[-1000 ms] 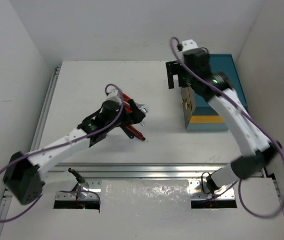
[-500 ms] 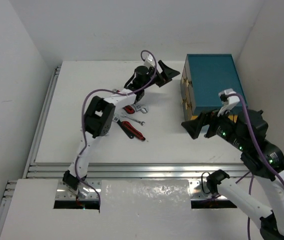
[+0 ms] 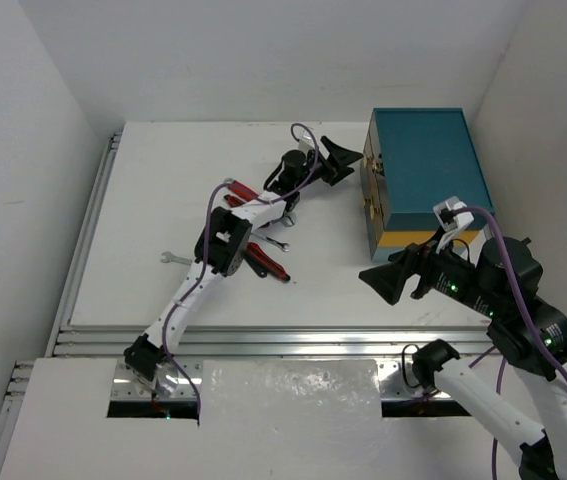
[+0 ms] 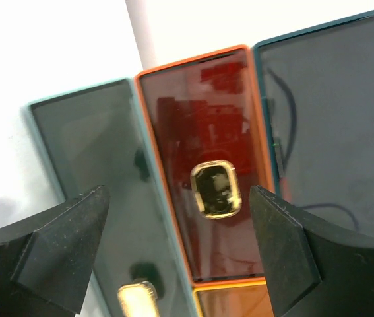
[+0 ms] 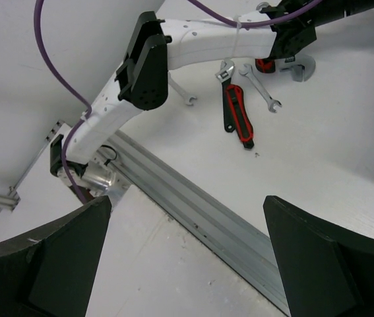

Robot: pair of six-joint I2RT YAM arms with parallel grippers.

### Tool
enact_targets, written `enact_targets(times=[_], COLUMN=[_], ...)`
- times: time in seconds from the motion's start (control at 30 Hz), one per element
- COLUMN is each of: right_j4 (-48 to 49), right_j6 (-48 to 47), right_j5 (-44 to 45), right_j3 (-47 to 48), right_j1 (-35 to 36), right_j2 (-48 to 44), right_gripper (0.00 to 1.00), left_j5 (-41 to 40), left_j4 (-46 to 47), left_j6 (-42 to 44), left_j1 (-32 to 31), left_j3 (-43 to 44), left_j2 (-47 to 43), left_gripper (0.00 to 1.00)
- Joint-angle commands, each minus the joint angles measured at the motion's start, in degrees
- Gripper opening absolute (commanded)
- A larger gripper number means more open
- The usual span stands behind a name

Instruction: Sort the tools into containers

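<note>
The containers are the drawers of a teal box at the back right. My left gripper is open just in front of the box's front face. In the left wrist view its jaws frame a red drawer with a brass handle; nothing is between them. Teal drawers flank it and a yellow one lies below. The tools lie mid-table: a red-and-black utility knife and silver spanners. My right gripper hangs open and empty above the table's front right.
The left arm's white links stretch over the tools and hide part of the pile. An aluminium rail runs along the table's near edge. White walls close in on both sides and the back.
The left gripper left the tool pile and swung right to the box's front, its jaws narrowing a little. The right arm pulled back from the box to the front right.
</note>
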Motion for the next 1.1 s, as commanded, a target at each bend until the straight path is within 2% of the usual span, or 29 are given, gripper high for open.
enact_targets(times=[0.0, 0.13, 0.37, 0.47, 0.5, 0.6, 0.63, 0.73, 0.83, 0.9, 0.93, 1.07], right_j4=[0.26, -0.18, -0.71, -1.32, -1.32, -1.15, -1.23, -1.41, -1.50, -1.24, -1.23, 0.61], right_j6=[0.08, -0.01, -0.09, -0.44, -0.45, -0.53, -0.53, -0.80, -0.97, -1.06, -1.06, -0.19], right_j5=[-1.60, -1.77, -2.48, -2.39, -2.56, -2.92, -2.83, -2.57, -2.21, -2.12, -2.04, -3.17], right_j3=[1.36, 1.54, 0.57, 0.92, 1.01, 0.75, 0.66, 0.49, 0.40, -0.04, -0.04, -1.36], right_j1=[0.15, 0.15, 0.15, 0.15, 0.06, 0.06, 0.15, 0.06, 0.15, 0.06, 0.15, 0.15], right_j2=[-0.45, -0.72, -1.51, -1.60, -1.68, -2.12, -2.39, -2.39, -2.21, -1.78, -1.69, -1.16], right_gripper=[0.99, 0.99, 0.99, 0.99, 0.99, 0.99, 0.99, 0.99, 0.99, 0.99, 0.99, 0.99], left_j5=[-1.33, -2.56, -5.29, -6.08, -6.08, -6.35, -6.43, -6.52, -6.26, -5.38, -4.94, -3.36], left_j4=[5.59, 6.12, 5.33, 5.07, 5.50, 5.85, 6.03, 6.29, 7.61, 7.88, 8.05, 9.37], left_j6=[-1.75, -2.98, -3.33, -3.95, -4.39, -4.48, -4.56, -4.65, -3.87, -2.90, -2.72, -1.41], left_j1=[-1.14, -1.93, -3.60, -3.77, -3.77, -3.69, -3.69, -3.25, -1.93, -0.44, 0.18, 2.90], left_j3=[3.15, 4.20, 5.35, 5.17, 4.91, 4.47, 4.38, 3.59, -2.02, -8.68, -8.72, -18.90], left_j2=[-1.26, -0.04, 0.67, 0.93, 1.02, 1.02, 1.02, 0.15, -3.98, -7.83, -9.07, -16.01], left_gripper=[0.83, 0.73, 0.62, 0.49, 0.36, 0.26, 0.17, 0.07, 0.03, 0.01, 0.01, 0.00])
